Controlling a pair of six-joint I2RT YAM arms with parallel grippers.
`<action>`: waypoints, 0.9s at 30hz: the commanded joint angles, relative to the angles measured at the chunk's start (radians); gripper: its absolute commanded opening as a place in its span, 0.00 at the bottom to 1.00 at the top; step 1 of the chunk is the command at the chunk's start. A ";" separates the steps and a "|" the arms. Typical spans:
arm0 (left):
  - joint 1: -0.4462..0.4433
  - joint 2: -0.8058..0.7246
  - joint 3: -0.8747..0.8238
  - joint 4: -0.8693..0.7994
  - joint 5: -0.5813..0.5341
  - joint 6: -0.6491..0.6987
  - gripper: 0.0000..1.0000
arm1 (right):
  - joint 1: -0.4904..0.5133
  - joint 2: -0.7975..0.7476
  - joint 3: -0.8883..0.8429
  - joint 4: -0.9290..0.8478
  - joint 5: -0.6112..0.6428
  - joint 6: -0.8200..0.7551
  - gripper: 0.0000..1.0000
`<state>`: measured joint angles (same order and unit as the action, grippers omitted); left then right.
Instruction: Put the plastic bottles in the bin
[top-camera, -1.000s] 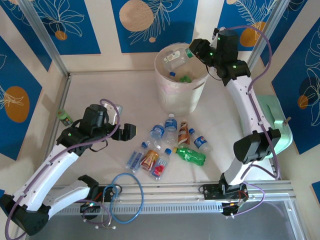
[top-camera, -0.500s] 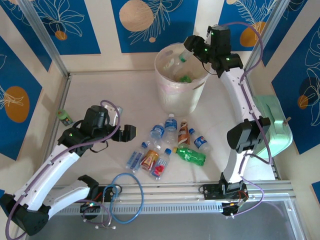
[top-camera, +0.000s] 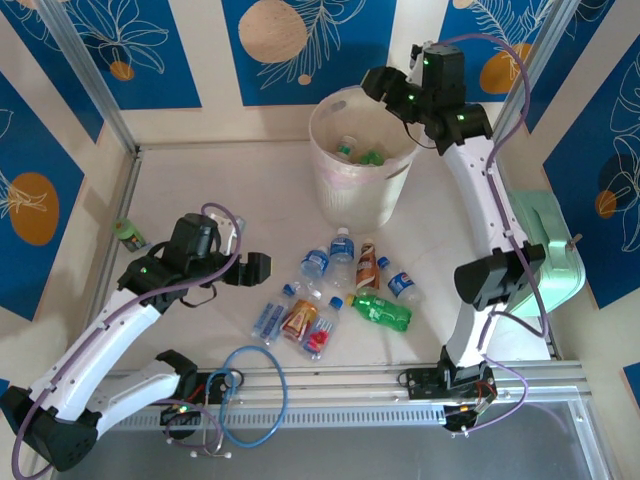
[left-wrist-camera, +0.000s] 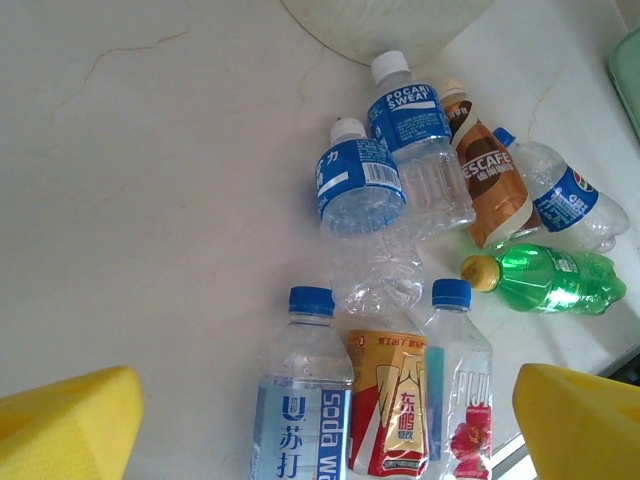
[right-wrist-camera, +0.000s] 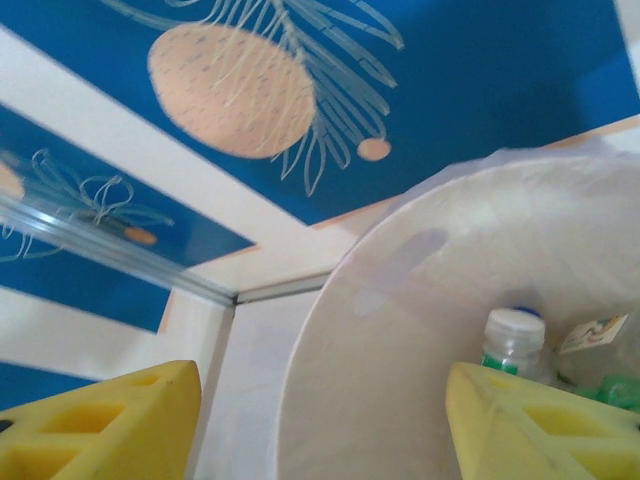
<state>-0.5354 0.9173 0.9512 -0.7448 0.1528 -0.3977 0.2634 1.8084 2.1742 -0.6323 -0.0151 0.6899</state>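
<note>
Pale marbled tabletop (top-camera: 220, 180), blue leaf-print walls (top-camera: 330, 60) (peach discs)

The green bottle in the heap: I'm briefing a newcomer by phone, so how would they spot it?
From the large round pale pink-beige bin at the back of the table, look to the cluster of small plastic bottles before it. At its near right lies the transparent green plastic bottle with a yellow cap, the only green one.

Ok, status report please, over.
Left gripper open, over plastic bottles on table. Right gripper open, empty, above bin. Some bottles inside bin. Nothing in the way.
</note>
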 joint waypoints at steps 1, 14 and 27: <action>-0.012 -0.015 -0.023 -0.032 0.022 -0.025 0.92 | 0.062 -0.154 -0.078 -0.010 -0.025 -0.057 0.67; -0.147 0.014 -0.164 -0.038 0.021 -0.163 0.87 | 0.329 -0.601 -0.651 0.037 0.137 -0.053 0.66; -0.249 0.226 -0.146 -0.076 -0.057 -0.182 0.82 | 0.332 -0.717 -0.831 0.028 0.153 0.023 0.66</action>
<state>-0.7597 1.1107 0.7780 -0.7765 0.1326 -0.5755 0.5919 1.1294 1.3582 -0.6067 0.1135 0.6891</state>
